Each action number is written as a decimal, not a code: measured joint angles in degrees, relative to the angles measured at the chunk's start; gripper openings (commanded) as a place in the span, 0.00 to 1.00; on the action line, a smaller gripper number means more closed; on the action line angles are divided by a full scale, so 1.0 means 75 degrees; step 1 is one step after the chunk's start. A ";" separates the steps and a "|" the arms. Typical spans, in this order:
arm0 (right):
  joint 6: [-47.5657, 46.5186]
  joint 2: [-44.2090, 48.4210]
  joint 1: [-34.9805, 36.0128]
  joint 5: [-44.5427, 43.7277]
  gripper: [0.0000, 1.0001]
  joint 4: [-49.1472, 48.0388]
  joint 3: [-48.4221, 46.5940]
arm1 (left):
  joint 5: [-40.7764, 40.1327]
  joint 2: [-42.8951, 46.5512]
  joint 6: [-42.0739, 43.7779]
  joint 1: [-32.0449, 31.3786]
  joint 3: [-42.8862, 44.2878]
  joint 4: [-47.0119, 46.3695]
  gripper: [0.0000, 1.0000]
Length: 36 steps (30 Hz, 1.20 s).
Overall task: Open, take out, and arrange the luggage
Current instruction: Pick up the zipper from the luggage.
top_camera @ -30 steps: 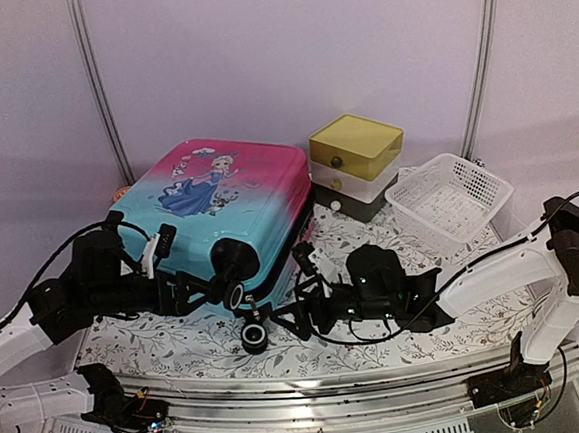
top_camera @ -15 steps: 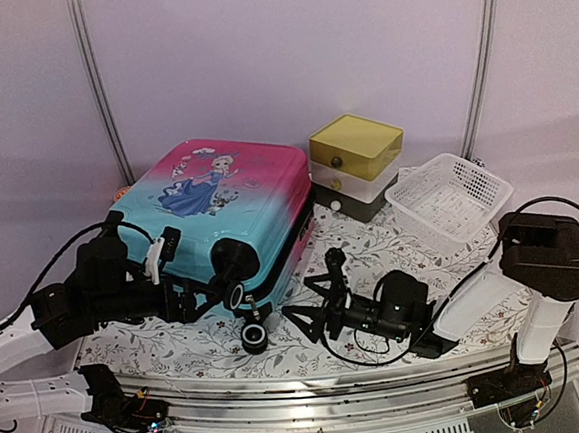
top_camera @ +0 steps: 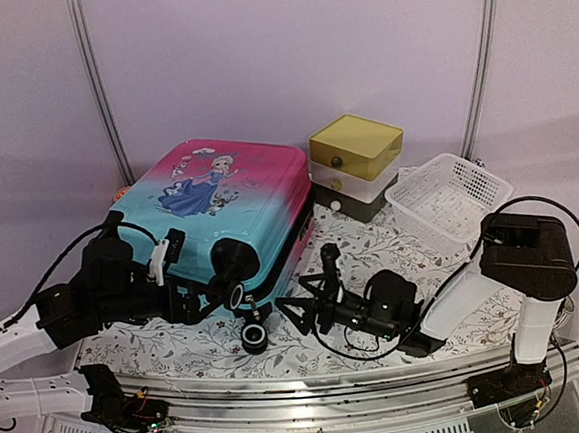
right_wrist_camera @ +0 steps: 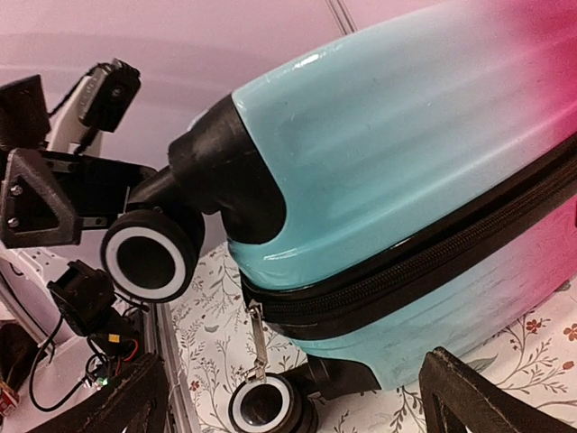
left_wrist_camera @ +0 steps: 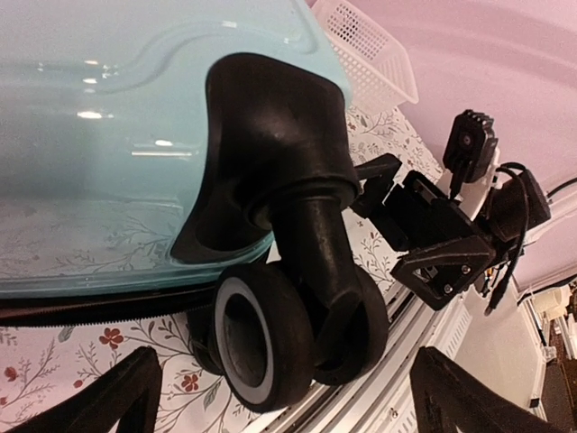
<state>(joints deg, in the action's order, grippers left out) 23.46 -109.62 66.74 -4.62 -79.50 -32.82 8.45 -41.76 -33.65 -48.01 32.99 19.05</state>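
**Suitcase zipped shut at the back left, both grippers open at its wheel end**

We see the suitcase (top_camera: 219, 207) lying print side up on the left half of the flowered cloth (top_camera: 159, 342). Its black zip (right_wrist_camera: 406, 262) is closed along the stretch we can see, and the zip pull (right_wrist_camera: 257, 343) hangs by the lower wheel (top_camera: 254, 335). The print shows a cartoon girl in a blue dress; the small marks beside her are too small for us to read. The wheel end faces the near edge. The left gripper (top_camera: 198, 302) sits just beside the upper wheel (top_camera: 238, 296), fingers spread wide and holding nothing. The right gripper (top_camera: 311, 293) faces the same corner from the right, slightly apart, fingers likewise spread and empty. The suitcase's far right corner is near a yellow-topped drawer box (top_camera: 357, 161), with a white basket (top_camera: 450, 196) just to its right. Open cloth lies in front of box and basket
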 measured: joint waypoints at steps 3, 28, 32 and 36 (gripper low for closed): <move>0.0105 0.0242 0.0050 -0.0245 0.99 0.1664 -0.0860 | -0.0003 -0.0105 0.0000 0.0000 0.0000 0.0000 0.98; -0.0012 -0.0032 0.0029 0.1626 0.58 0.4313 -0.2235 | 0.0160 -0.0213 0.0035 -0.0032 0.0000 -0.0006 0.98; -0.0006 -0.0283 0.0006 0.1740 0.58 0.4316 -0.2369 | 0.0178 -0.0239 0.0035 -0.0050 0.0000 -0.0015 0.98; 0.0076 -0.0440 -0.0052 0.1868 0.54 0.4310 -0.2396 | 0.0178 -0.0248 0.0035 -0.0067 0.0000 -0.0023 0.98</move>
<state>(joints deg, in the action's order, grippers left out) 24.03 -112.92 66.35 9.39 -47.18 -50.78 9.78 -43.62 -33.39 -48.51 32.99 18.87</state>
